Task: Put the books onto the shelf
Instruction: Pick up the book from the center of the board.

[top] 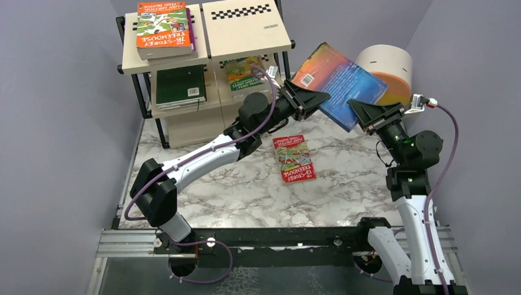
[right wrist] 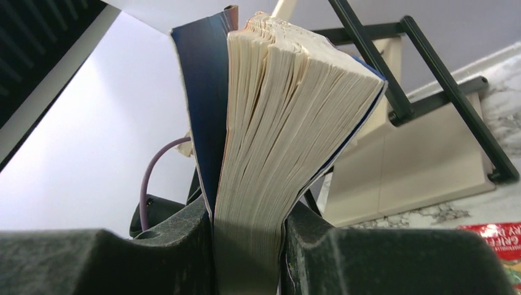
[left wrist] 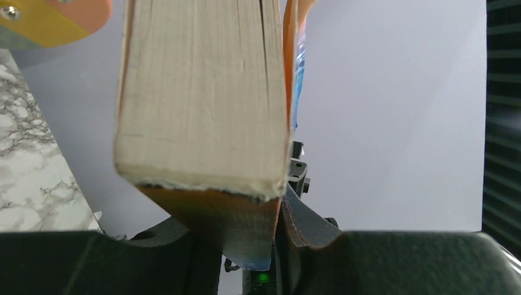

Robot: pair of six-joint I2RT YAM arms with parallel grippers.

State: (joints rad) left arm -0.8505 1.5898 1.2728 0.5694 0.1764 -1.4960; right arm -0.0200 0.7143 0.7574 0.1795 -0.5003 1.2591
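Book (top: 343, 77) hangs tilted in mid-air, spanning both grippers. Left gripper (top: 316, 98) is clamped on its left edge, right gripper (top: 368, 110) on its right edge. Shelf (top: 246, 35) lies just left of the book; left arm is nearer.

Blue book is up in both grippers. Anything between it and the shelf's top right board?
Nothing visible. The blue book hangs just right of the shelf, whose top right board is bare. The left gripper clamps the book's end nearest the shelf; the right gripper holds the far end.
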